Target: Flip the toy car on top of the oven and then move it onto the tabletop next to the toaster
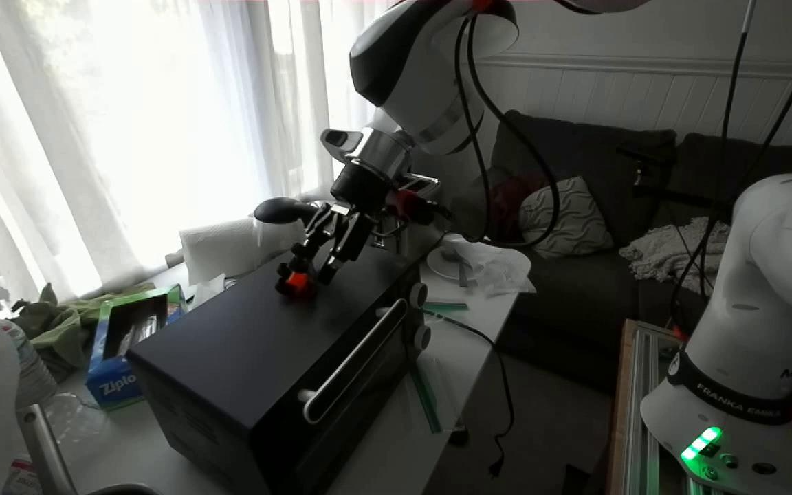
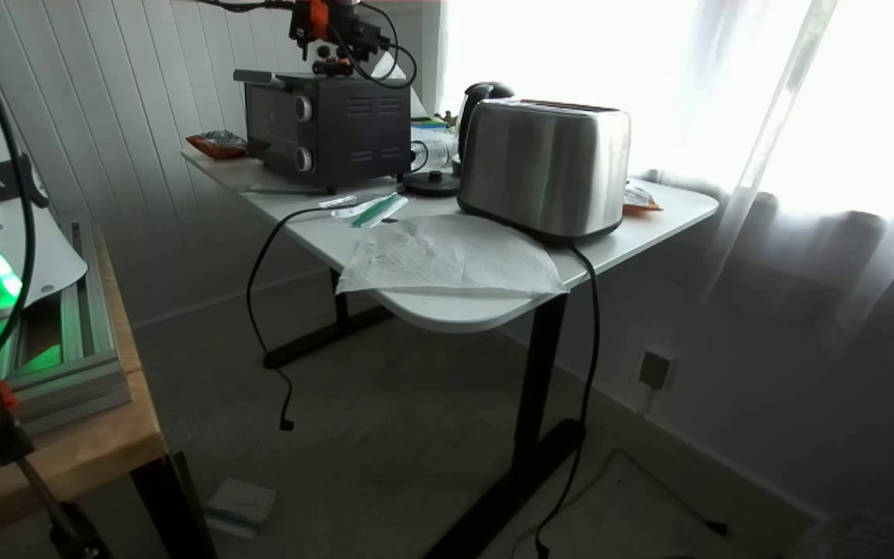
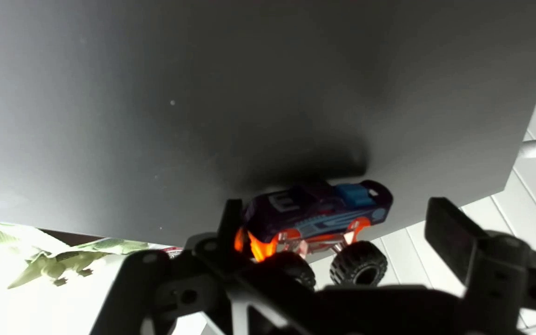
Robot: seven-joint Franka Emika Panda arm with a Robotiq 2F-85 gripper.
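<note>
Toy car (image 3: 317, 215), lying wheels-up on the oven (image 1: 231, 350), is judged light, rigid and smooth enough to slip, best gripped at both ends of its body, the claw (image 3: 338, 213) spread wide astride it, holding nothing.

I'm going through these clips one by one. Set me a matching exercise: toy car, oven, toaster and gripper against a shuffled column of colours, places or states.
Column one:
1. toy car
2. oven
3. toaster
4. gripper

Column two:
A. silver, on the tabletop
B. open
C. upside down on the oven
D. dark and flat-topped

Pairs: 1-C, 2-D, 3-A, 4-B
</note>
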